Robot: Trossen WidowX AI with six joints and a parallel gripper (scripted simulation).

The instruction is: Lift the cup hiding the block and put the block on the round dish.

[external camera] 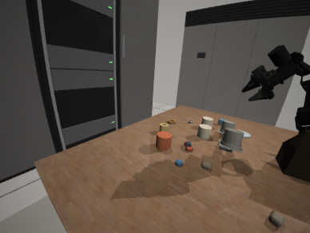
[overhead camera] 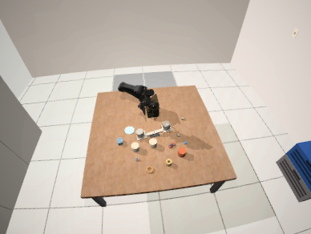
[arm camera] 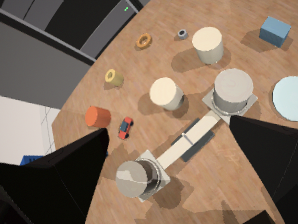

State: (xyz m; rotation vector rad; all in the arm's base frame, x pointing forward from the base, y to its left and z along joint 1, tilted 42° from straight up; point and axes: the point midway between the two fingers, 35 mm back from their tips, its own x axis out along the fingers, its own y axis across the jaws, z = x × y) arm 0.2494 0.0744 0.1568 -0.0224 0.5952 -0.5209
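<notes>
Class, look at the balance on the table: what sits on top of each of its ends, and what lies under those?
One upturned grey cup stands on one end of the balance, another on the other. Their walls hide whatever lies underneath.

No readable text, labels, brands or numbers are found in any of the three views. Nothing is printed on the two grey cups (arm camera: 233, 90) (arm camera: 136, 177) on the balance (arm camera: 189, 139), and the pale round dish (overhead camera: 129, 130) is left plain too. The dark cabinet (external camera: 80, 60) is marked only by small green lights (no lettering can be made out there).
</notes>
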